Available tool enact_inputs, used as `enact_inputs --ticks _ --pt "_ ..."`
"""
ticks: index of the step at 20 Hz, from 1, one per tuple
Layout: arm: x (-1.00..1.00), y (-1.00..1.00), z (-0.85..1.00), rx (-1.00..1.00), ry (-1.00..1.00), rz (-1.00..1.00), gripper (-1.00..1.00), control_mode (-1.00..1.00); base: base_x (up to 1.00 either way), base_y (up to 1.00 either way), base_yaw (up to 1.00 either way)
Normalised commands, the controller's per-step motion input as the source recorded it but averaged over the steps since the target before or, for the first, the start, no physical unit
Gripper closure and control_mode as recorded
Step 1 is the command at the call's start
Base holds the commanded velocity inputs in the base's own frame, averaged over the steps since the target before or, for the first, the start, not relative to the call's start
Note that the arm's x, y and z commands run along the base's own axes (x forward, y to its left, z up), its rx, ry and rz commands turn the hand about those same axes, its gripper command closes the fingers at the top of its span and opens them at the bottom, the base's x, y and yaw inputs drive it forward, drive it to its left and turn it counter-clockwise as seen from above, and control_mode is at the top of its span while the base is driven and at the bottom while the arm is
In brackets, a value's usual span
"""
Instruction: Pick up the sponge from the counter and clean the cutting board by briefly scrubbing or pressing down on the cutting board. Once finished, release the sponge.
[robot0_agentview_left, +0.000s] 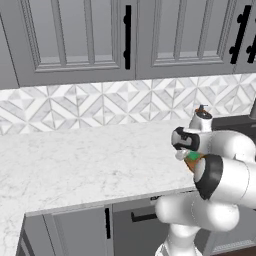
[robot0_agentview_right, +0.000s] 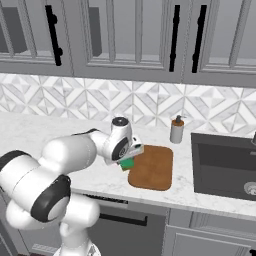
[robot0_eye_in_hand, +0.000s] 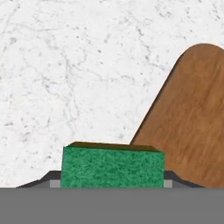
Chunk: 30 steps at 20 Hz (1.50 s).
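**Now: sponge in the gripper, just beside the cutting board**

Rendered kitchen scene. A white robot arm reaches over the counter (robot0_agentview_right: 30, 132), a white marble-look worktop under grey cabinets and a patterned tile backsplash. In the right base view, the gripper (robot0_agentview_right: 128, 159) hangs at the left edge of the cutting board (robot0_agentview_right: 152, 167), a brown wooden board with rounded corners. The sponge (robot0_agentview_right: 127, 163), green on top, sits under the hand there. In the hand view, it sits at 6 o'clock between the dark finger tips, with the board from 1 to 4 o'clock and bare marble from 9 to 12 o'clock. The jaws appear clenched on the sponge, which looks raised off the counter.

A soap dispenser (robot0_agentview_right: 176, 130) stands behind the board, at its 12 o'clock. A dark sink (robot0_agentview_right: 222, 165) lies at its 3 o'clock.

Judging by this, the pickup looks done. Carrying the sponge over the board, pressing or scrubbing, and letting go remain.
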Motion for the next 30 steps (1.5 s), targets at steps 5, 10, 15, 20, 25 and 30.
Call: enact_inputs --ticks 5,10,15,20,25,30 --pt "0.16 -0.89 -0.02 0.00 -0.01 0.00 1.00 -1.00 0.00 0.00 0.00" --pt "0.35 -0.46 -0.20 0.02 -0.10 0.00 1.00 -1.00 0.00 0.00 0.00" --pt "0.36 -0.14 -0.30 0.10 -0.17 0.00 1.00 -1.00 0.00 0.00 0.00" --pt "0.26 -0.15 -0.20 0.14 -0.07 0.00 1.00 -1.00 0.00 0.00 0.00" --pt "0.61 -0.12 -0.10 0.17 0.00 0.00 1.00 -1.00 0.00 0.00 0.00" --pt "0.96 -0.01 0.00 0.18 0.00 0.00 1.00 -1.00 0.00 0.00 0.00"
